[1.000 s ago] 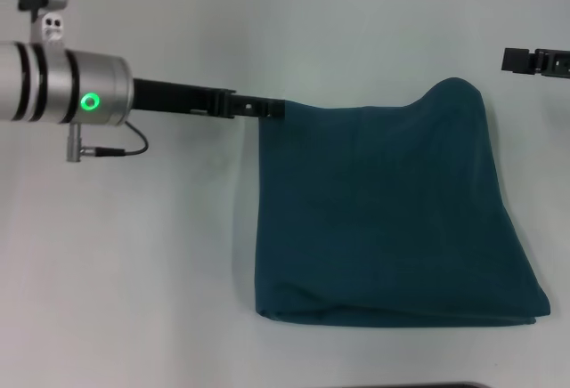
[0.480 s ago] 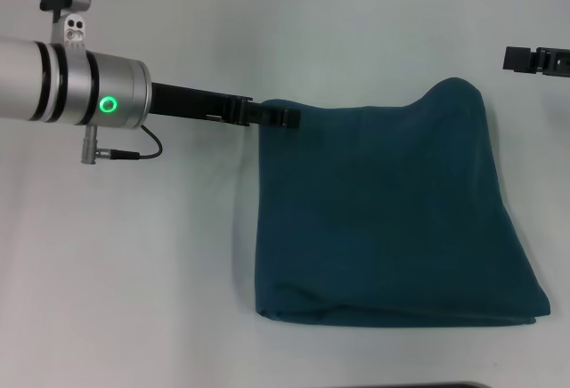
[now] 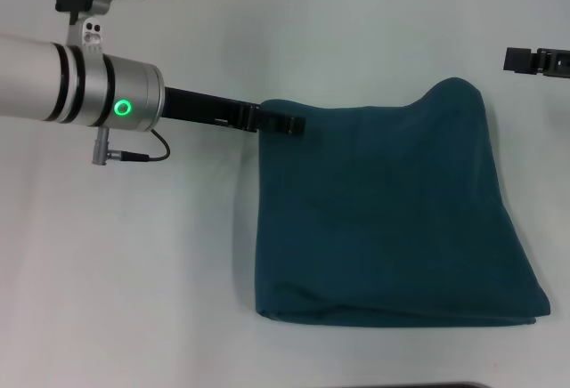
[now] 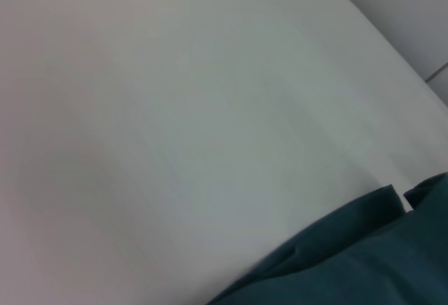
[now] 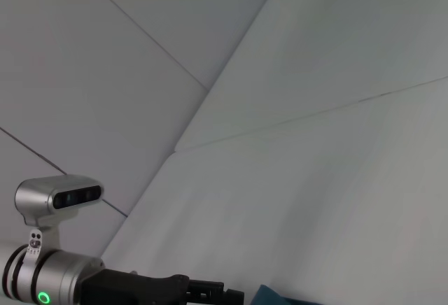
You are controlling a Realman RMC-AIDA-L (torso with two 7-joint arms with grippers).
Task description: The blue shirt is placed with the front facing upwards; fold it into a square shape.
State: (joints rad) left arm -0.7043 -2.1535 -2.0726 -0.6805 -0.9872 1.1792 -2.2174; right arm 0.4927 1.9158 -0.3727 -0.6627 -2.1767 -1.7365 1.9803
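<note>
Left gripper (image 3: 289,125) sits at the folded blue shirt's (image 3: 392,210) far-left corner, open and not gripping it; right gripper (image 3: 517,59) parked beyond its far-right corner; best to keep that corner flat and edges aligned.

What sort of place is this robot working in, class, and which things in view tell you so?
Probably a lab or test workspace, not a home. A bare white table holds only the folded blue shirt, with the left hand at its far left corner. Plain pale wall panels stand behind, and the right hand waits nearby.
</note>
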